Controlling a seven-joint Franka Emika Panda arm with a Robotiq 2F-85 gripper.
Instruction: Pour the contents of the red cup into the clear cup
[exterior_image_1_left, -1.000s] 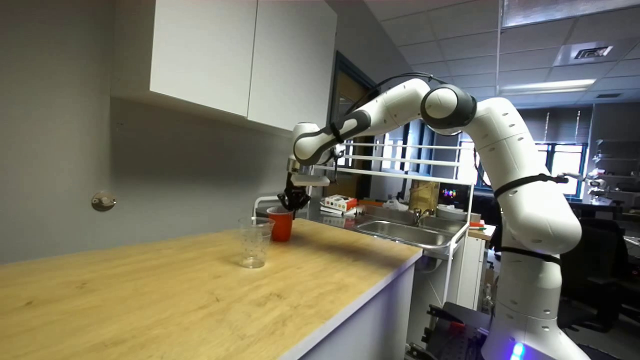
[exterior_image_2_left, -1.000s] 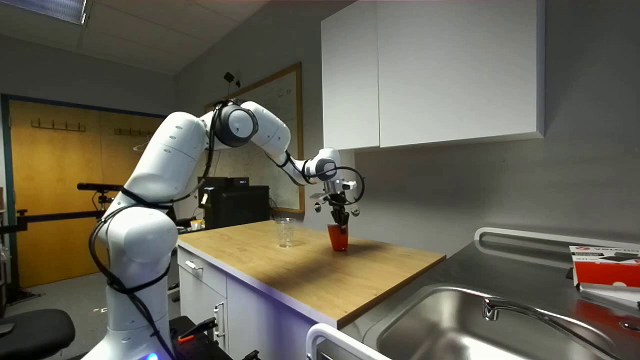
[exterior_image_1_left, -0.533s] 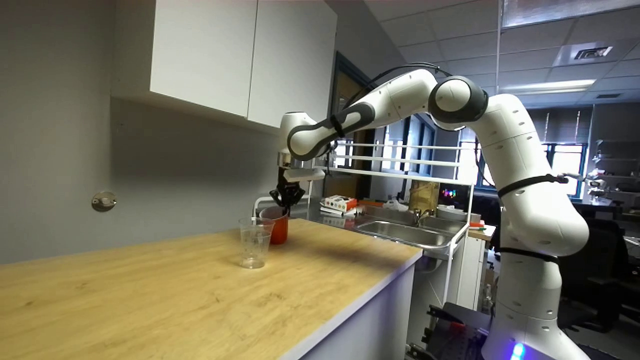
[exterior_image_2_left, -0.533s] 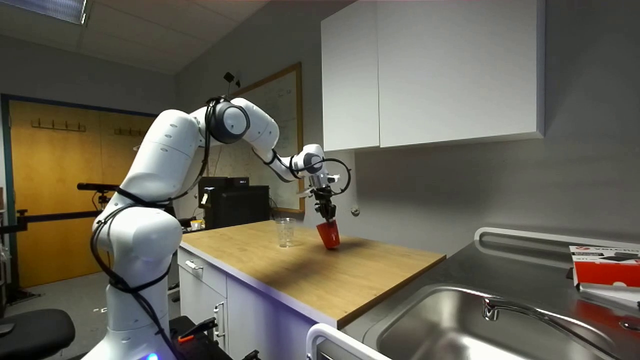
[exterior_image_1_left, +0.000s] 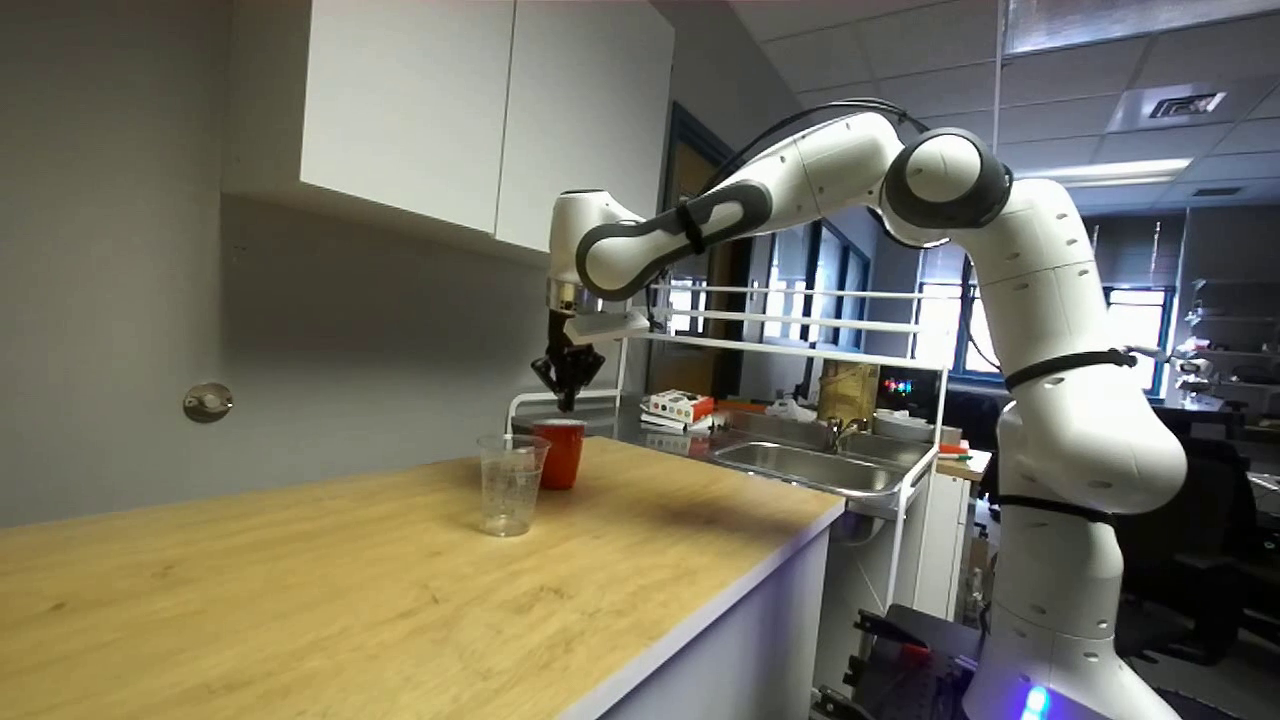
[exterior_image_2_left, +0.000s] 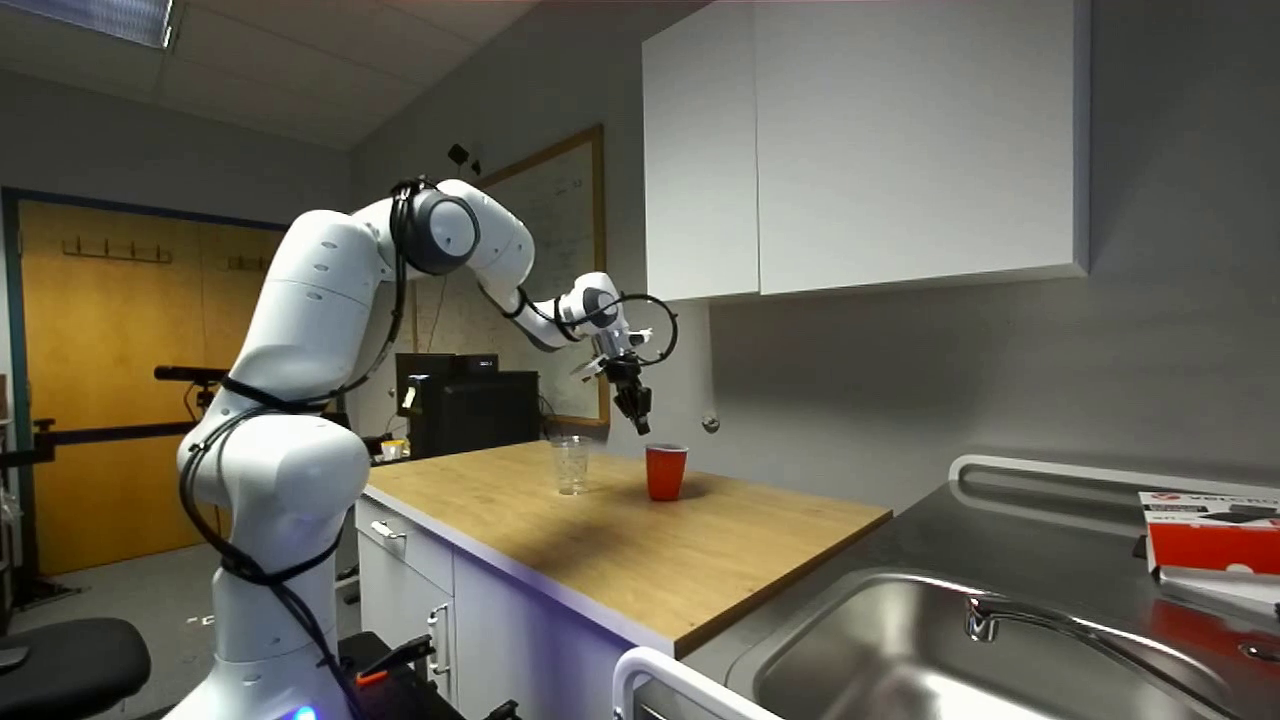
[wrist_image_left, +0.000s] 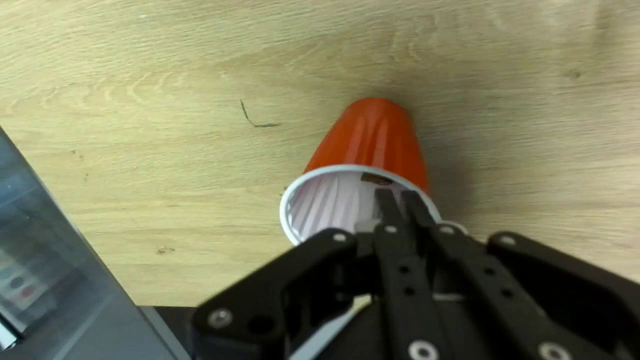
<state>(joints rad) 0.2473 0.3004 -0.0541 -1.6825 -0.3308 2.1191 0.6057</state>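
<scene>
The red cup stands upright on the wooden counter; it also shows in an exterior view, partly behind the clear cup. In the wrist view the red cup shows its white inside, with a small brown patch near the top of the opening. The clear cup stands upright in both exterior views and is out of the wrist view. My gripper is a little above the red cup's rim, apart from it. In the wrist view the fingertips are nearly together with nothing between them.
White wall cabinets hang above the counter. A steel sink with a tap and a white rail lie beside it. A red and white box stands past the sink.
My gripper has risen off the red cup and shifted towards the clear cup's side. The red cup was tilted at the gripper half a second ago and now stands upright, slightly shifted.
</scene>
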